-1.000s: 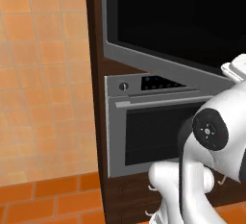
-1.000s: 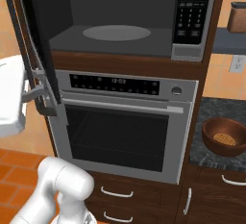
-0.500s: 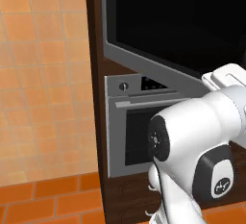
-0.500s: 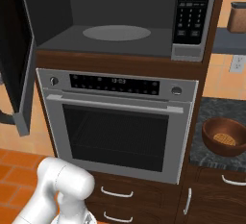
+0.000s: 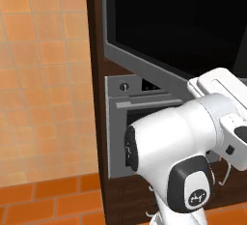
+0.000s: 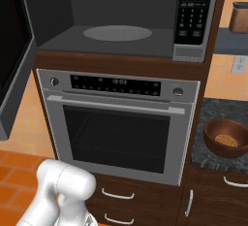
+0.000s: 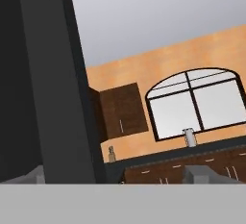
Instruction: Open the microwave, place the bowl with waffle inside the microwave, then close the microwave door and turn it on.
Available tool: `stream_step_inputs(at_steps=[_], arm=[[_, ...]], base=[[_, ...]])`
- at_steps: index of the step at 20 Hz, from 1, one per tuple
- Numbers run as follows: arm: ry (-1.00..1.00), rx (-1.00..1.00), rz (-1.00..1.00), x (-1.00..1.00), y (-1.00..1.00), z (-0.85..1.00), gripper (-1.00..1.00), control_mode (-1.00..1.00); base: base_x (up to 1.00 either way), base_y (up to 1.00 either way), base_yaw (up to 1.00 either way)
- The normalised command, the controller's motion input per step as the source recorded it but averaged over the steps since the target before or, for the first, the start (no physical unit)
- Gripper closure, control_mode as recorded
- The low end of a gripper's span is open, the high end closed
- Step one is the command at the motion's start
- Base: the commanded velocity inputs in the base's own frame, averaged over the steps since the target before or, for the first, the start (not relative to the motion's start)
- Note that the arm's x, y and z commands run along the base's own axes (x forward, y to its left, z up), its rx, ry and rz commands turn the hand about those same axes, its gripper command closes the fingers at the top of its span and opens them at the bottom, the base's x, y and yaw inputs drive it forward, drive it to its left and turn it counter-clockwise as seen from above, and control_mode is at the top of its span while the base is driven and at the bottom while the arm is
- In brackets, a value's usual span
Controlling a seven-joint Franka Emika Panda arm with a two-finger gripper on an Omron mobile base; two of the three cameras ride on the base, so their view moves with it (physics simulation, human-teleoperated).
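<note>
The jaws are standing wide apart, gripping nothing, beside the one microwave door (image 7: 43, 88). One microwave (image 6: 121, 21) is gaping open, its cavity holding just the turntable (image 6: 117, 33); one bowl (image 6: 226, 137) is carrying one waffle (image 6: 226, 140).

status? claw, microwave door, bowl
Claw open, holding nothing, beside the door edge. Microwave door swung wide open, cavity and turntable exposed. Bowl with waffle on the counter at right, not yet loaded. Nothing blocking the cavity.

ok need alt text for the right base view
The microwave stands open, its door swung out left and its cavity bare apart from the turntable. A silver oven sits below, and a bowl with a waffle waits on the right-hand counter.
</note>
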Motion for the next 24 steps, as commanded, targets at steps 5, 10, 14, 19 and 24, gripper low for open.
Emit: stream_step_inputs(at_steps=[5, 10, 14, 19, 24], arm=[[0.32, 0.00, 0.24, 0.14, 0.23, 0.00, -1.00, -1.00], [0.39, 0.00, 0.28, 0.26, 0.48, 0.00, -1.00, -1.00], [0.15, 0.00, 0.10, -0.18, 0.29, 0.00, -1.00, -1.00], [0.05, 0.00, 0.04, -0.60, 0.09, 0.00, -1.00, -1.00], [0.02, 0.03, 0.38, -0.41, -0.41, -0.17, -1.00, -1.00]], base=[[0.00, 0.00, 0.00], [0.00, 0.00, 0.00], [0.00, 0.00, 0.00], [0.00, 0.00, 0.00], [0.00, 0.00, 0.00]])
